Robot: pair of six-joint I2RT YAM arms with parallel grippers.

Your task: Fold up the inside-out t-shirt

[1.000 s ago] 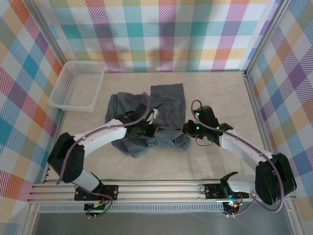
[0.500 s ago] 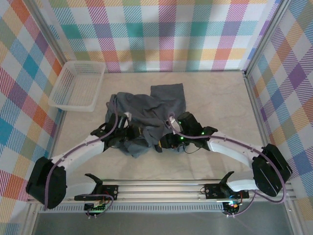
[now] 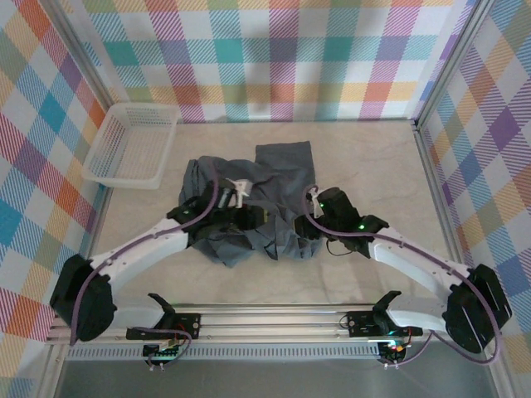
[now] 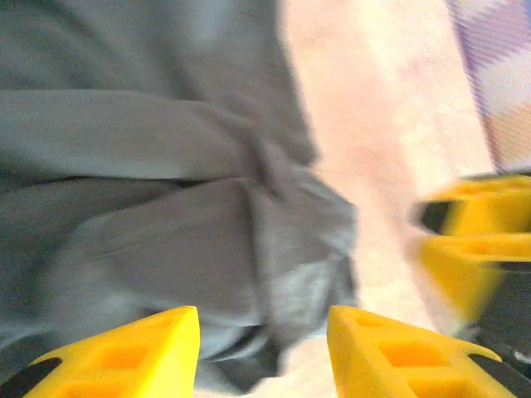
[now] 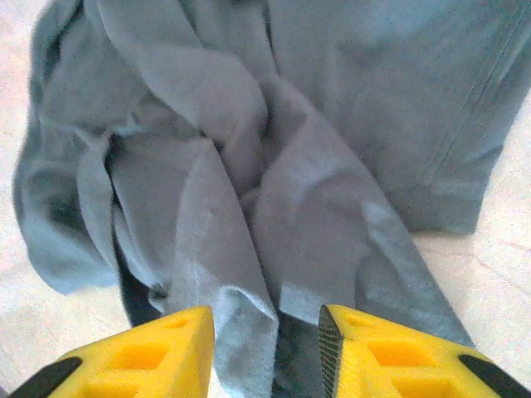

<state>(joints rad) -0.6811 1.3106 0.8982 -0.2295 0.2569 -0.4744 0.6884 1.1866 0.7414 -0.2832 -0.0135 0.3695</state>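
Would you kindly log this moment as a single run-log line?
stage: t-shirt crumpled, unfolded | left gripper: open over cloth | right gripper: open over cloth | basket: far left

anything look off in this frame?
Only the t-shirt: it lies bunched and twisted mid-table, ridges crossing below the right hand, one flat panel sticking out at the far side. No tear shows. The white basket sits upright at the far left, apart from it.
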